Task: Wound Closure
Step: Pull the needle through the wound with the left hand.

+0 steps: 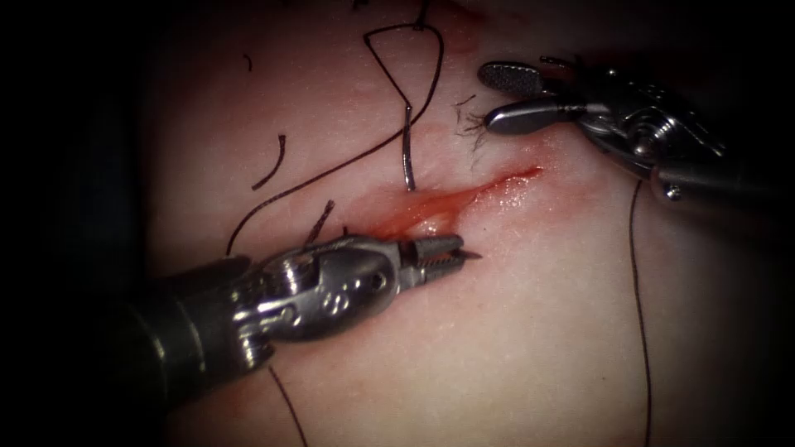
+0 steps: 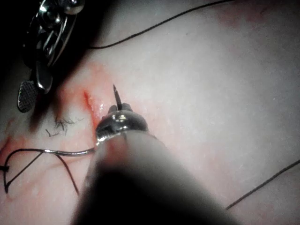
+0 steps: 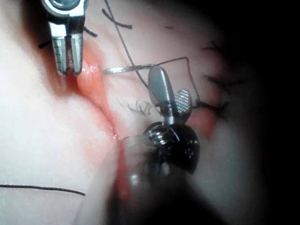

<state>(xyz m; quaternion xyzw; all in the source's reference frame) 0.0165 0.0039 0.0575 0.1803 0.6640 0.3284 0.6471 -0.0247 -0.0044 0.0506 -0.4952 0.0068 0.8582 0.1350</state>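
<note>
The cut [image 1: 464, 199] runs slantwise across the tissue [image 1: 513, 331], wet with red fluid. The curved needle [image 1: 408, 157] passes under the cut. Its tail stands out of the tissue on the left side, and its point [image 1: 475, 257] emerges on the right side. My left tool [image 1: 455, 251] comes in from the lower left, jaws shut on the needle just behind the point [image 2: 116, 95]. My right tool [image 1: 489, 98] hovers open beyond the cut's far end and holds nothing. Thread [image 1: 397, 50] loops from the needle's tail across the left side.
Short cut ends of thread [image 1: 269, 164] lie on the left side. A frayed tuft of thread [image 1: 474, 126] sits just under the right tool's jaws. A long strand of thread [image 1: 639, 298] runs down the tissue on the right.
</note>
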